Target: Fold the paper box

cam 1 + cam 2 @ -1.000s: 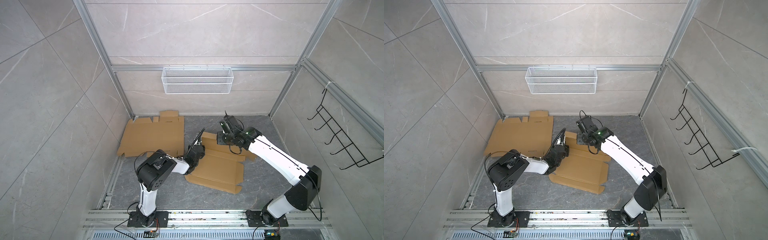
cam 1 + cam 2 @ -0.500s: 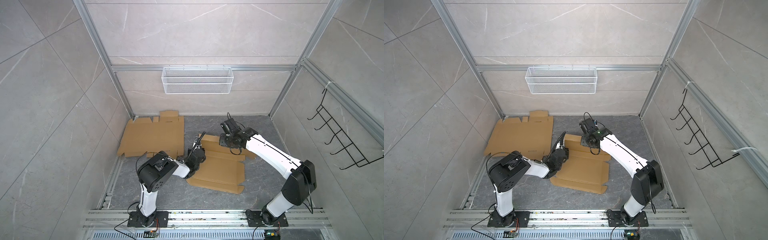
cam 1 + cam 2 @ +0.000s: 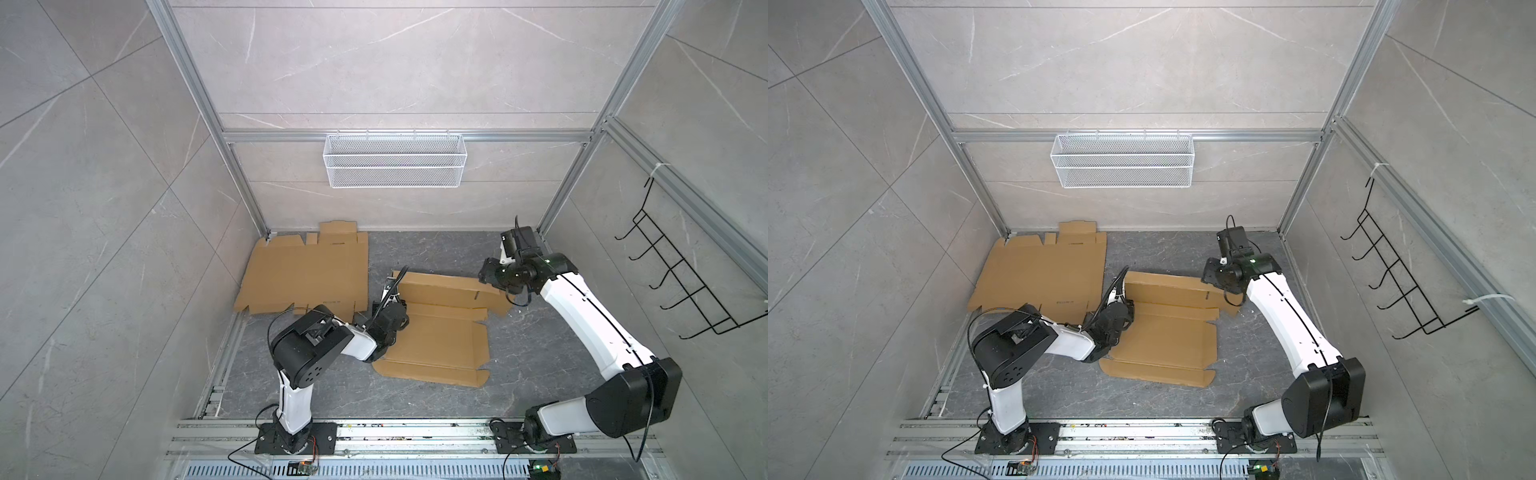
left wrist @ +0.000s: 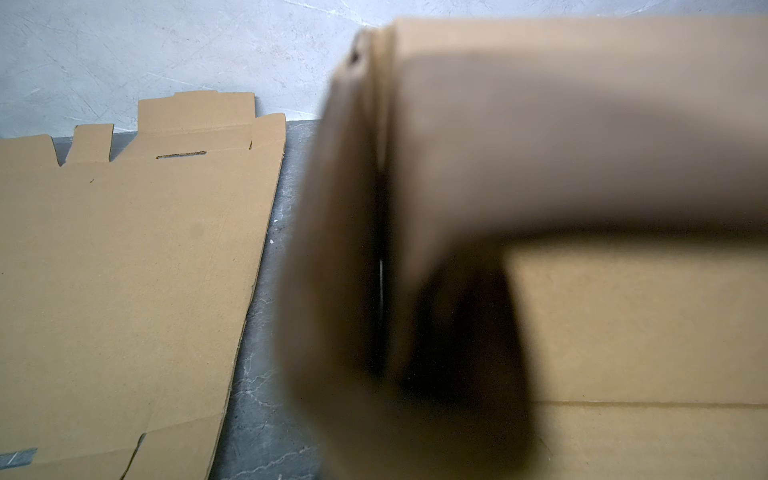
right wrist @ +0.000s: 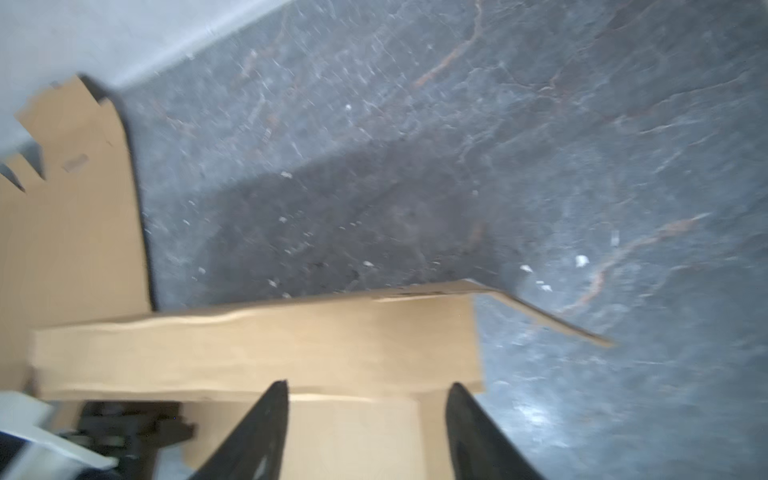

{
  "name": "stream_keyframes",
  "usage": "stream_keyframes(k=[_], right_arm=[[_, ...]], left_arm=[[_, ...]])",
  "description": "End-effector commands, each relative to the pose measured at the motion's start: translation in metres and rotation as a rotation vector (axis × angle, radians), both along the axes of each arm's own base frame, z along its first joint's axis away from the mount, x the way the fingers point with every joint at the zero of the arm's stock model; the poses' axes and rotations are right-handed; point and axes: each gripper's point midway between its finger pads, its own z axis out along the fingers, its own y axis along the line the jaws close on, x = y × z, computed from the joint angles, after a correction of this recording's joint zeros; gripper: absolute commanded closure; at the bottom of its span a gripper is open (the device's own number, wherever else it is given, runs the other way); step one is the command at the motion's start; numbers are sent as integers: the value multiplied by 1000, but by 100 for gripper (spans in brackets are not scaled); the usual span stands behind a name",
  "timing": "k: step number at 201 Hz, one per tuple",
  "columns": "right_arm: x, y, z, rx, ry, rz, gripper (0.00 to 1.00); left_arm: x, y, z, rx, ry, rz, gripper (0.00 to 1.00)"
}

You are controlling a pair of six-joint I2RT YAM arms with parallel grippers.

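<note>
The paper box (image 3: 440,345) is a brown cardboard blank, partly folded, lying mid-floor in both top views (image 3: 1167,340). Its long back panel (image 3: 449,286) leans up and its left side flap (image 4: 332,249) stands upright. My left gripper (image 3: 394,293) is at that left end. The flap rises straight out of its jaws and hides the fingers, and it is shut on the flap. My right gripper (image 5: 368,388) hovers open over the right end of the back panel (image 5: 291,345). Its fingers (image 5: 272,415) stand wide apart with nothing gripped between them. In a top view it shows beside the panel's right corner (image 3: 492,276).
A second flat cardboard sheet (image 3: 307,274) lies at the back left, close to the box's left end (image 4: 124,270). A white wire basket (image 3: 395,160) hangs on the back wall and a black hook rack (image 3: 685,282) on the right wall. Metal rails (image 3: 374,436) run along the front.
My right gripper has opened, let go of the back panel and drawn off to the right. The left gripper stays shut at the raised left flap, hardly moved.
</note>
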Motion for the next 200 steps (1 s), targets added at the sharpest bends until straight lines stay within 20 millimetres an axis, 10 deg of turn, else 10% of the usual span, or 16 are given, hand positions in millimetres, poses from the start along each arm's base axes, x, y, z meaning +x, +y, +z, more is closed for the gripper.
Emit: stream_keyframes(k=[1,106,200], right_arm=[[-13,12,-15,30,84,105,30],[15,40,-39,198,107,137,25],[16,44,-42,276,103,141,51]], left_arm=[[-1,6,12,-3,-31,29,100],[-5,5,4,23,-17,15,100],[-7,11,1,30,-6,46,100]])
